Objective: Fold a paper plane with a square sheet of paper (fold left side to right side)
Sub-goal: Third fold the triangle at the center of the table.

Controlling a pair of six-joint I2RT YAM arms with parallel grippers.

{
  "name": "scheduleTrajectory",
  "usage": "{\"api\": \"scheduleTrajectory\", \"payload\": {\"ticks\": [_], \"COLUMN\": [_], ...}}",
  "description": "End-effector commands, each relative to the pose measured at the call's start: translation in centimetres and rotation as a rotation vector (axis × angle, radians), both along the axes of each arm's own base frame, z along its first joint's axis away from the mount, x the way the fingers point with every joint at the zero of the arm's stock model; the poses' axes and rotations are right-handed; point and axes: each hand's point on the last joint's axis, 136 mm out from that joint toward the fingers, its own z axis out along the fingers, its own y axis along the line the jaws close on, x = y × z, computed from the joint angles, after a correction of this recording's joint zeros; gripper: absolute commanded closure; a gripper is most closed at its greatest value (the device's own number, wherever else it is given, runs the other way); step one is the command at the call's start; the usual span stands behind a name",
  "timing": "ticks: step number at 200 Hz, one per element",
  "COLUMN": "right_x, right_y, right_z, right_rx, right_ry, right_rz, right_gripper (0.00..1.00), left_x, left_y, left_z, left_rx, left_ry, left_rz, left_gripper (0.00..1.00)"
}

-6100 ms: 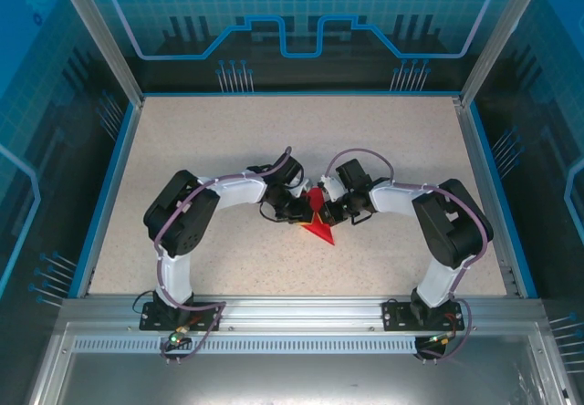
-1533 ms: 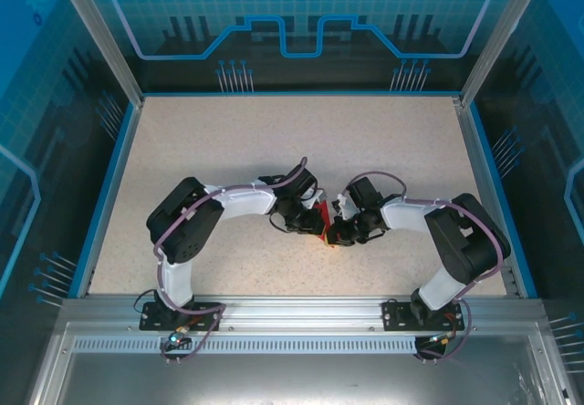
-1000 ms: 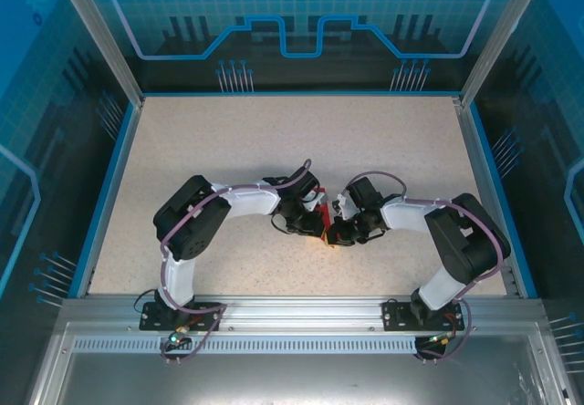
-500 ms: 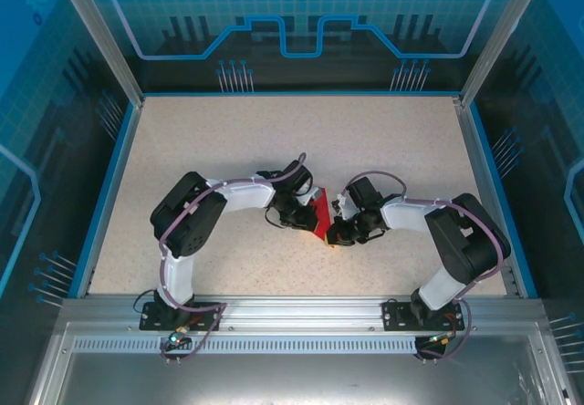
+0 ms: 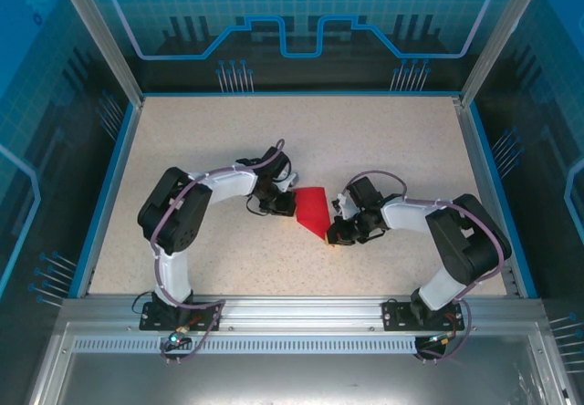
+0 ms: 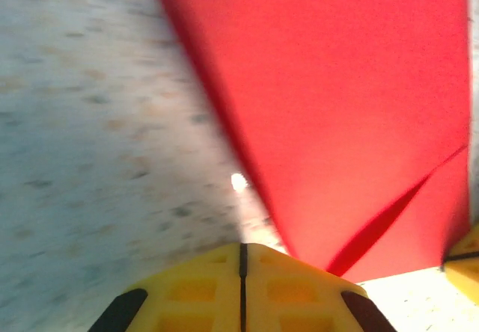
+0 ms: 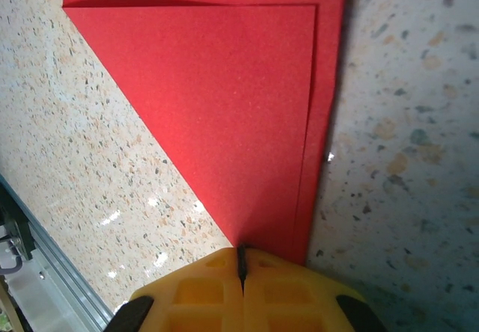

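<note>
Top view: the folded red paper lies mid-table between the arms. The left gripper sits at its left edge; the right gripper covers its near point.

Left wrist view: fingers clenched, empty, with the paper just beside them.

Right wrist view: fingers clenched at the paper's tip; whether they pinch it cannot be told. Metal rail at lower left.
</note>
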Motion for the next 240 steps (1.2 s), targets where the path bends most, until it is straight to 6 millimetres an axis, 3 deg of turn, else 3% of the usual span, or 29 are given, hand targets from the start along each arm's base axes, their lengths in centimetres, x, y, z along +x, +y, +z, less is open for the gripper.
{"api": "scheduleTrajectory", "payload": {"ticks": [1, 19, 39, 69, 105, 146, 199, 240], "right_x": [-2.8, -2.7, -2.7, -2.6, -2.6, -2.5, -3.0, -3.7], "right_y": [-4.5, -4.4, -4.4, -4.3, -4.0, -3.9, -4.1, -4.6], "right_z": [-3.6, -3.5, -3.5, -3.4, -3.4, -3.3, -2.7, -2.2], "right_rx": [-0.222, -0.218, -0.216, -0.214, -0.214, -0.210, -0.204, -0.207], "right_ry": [0.109, 0.107, 0.105, 0.101, 0.096, 0.095, 0.097, 0.095], "right_rz": [-0.044, -0.043, -0.044, -0.045, -0.038, -0.037, -0.035, -0.044], "right_gripper": [1.00, 1.00, 1.00, 1.00, 1.00, 1.00, 1.00, 1.00], "left_x": [0.4, -0.4, -1.5, -2.7, -3.3, -3.2, -3.1, -3.1], "left_y": [0.3, -1.8, -4.1, -7.1, -9.1, -8.7, -6.6, -5.2], "left_z": [3.6, 6.1, 7.1, 5.2, 2.6, 0.8, -2.7, -4.1], "left_rx": [-0.007, -0.090, -0.150, -0.194, -0.163, -0.106, 0.035, 0.103], "left_ry": [-0.082, -0.121, -0.114, -0.049, -0.005, 0.009, 0.023, 0.019], "left_rz": [0.002, -0.020, -0.058, -0.084, -0.121, -0.123, -0.102, -0.091], "left_gripper": [0.92, 0.91, 0.90, 0.89, 0.89, 0.89, 0.91, 0.94]}}
